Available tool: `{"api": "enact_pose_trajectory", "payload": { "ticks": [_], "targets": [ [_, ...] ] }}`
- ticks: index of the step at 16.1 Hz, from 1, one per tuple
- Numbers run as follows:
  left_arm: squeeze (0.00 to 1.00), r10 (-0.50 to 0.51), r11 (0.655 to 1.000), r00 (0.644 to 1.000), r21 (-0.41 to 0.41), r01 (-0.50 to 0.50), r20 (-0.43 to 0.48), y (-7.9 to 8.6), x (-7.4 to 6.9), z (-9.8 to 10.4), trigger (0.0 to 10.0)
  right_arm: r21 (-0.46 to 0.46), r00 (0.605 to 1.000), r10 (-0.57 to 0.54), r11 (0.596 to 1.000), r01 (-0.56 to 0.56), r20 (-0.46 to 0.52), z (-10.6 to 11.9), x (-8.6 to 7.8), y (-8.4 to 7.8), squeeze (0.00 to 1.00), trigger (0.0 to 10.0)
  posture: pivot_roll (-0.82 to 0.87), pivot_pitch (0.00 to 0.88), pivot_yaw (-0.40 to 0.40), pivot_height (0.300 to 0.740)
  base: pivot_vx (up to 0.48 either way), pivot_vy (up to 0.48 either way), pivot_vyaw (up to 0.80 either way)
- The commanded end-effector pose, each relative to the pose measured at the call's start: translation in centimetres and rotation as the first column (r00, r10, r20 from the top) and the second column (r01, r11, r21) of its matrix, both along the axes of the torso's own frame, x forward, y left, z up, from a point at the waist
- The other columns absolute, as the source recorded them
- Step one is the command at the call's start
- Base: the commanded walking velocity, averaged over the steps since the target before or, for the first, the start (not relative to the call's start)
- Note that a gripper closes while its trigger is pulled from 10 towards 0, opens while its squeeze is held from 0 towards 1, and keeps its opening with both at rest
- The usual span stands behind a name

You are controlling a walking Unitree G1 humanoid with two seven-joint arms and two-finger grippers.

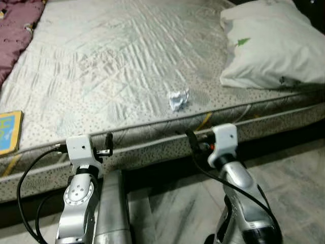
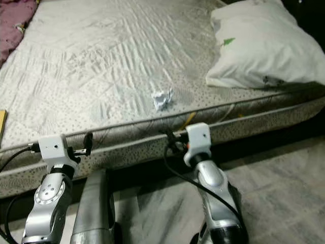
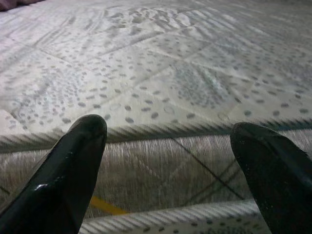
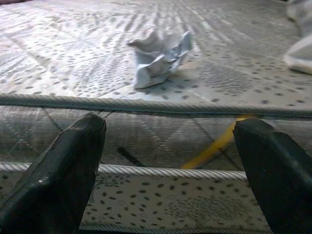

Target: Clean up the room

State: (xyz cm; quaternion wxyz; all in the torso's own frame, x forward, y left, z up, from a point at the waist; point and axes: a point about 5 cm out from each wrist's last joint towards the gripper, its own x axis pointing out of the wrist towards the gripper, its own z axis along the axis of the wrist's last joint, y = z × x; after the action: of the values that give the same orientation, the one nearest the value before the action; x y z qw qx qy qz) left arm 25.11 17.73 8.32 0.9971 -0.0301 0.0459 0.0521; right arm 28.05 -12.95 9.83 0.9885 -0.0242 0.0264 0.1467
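While both sets of jaws stood released at the mattress (image 1: pixel 127 66) edge, the crumpled paper (image 4: pixel 161 58) lay just beyond the right gripper (image 4: pixel 165 165); a low reach could snag the piping and nudge the paper away.

paper wad (image 1: pixel 178 99): 1 (crumpled) | pillow (image 1: pixel 271 43): 1 | book (image 1: pixel 9 131): 1

At the bed's left edge a yellow book (image 1: pixel 9 132) and a maroon blanket (image 1: pixel 18 30) are cut off, as is the pillow (image 1: pixel 271 43) at its right
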Motion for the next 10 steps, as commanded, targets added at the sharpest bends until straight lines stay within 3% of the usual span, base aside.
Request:
{"api": "enact_pose_trajectory", "payload": {
  "ticks": [1,2,4,6,8,10],
  "targets": [
    [0.0,0.001,1.0,1.0,0.006,-0.001,-0.004,0.3,0.1,0.1,10.0,-0.003,1.0,0.015,1.0,-0.015,0.006,0.1,0.4,0.3,0.0,10.0,0.03,0.0,0.018,0.402,0.0,0.0,0.0],
    [0.0,0.009,1.0,1.0,0.016,-0.009,-0.001,0.5,0.1,0.2,10.0,-0.007,1.0,0.017,1.0,-0.017,0.01,0.2,0.7,0.3,0.0,10.0,0.05,0.0,0.023,0.402,0.0,0.0,0.0],
    [0.0,0.015,0.997,1.0,0.078,-0.016,0.017,1.5,-0.1,0.8,10.0,0.009,0.999,0.025,1.0,-0.026,0.021,0.2,1.8,0.8,0.0,10.0,0.09,0.0,0.011,0.402,0.0,0.0,0.8],
    [0.0,0.04,0.996,0.999,0.082,-0.041,0.015,2.1,-0.5,0.9,10.0,0.05,1.0,-0.001,0.999,0.0,0.017,0.2,2.2,1.0,0.0,10.0,0.11,0.002,0.014,0.402,0.0,0.0,0.0],
    [0.0,0.07,0.994,0.997,0.087,-0.068,-0.016,2.4,-2.6,0.5,10.0,0.053,0.998,-0.042,0.998,0.04,0.039,0.6,3.2,1.2,0.0,10.0,0.15,0.029,0.009,0.402,0.0,0.0,0.0],
    [0.0,0.064,0.993,0.998,0.103,-0.062,-0.013,2.1,-3.3,0.9,10.0,0.068,0.997,-0.065,0.996,0.062,0.044,1.1,4.1,1.4,0.0,10.0,0.18,0.071,-0.011,0.402,0.0,0.0,0.0]
  ]
}}
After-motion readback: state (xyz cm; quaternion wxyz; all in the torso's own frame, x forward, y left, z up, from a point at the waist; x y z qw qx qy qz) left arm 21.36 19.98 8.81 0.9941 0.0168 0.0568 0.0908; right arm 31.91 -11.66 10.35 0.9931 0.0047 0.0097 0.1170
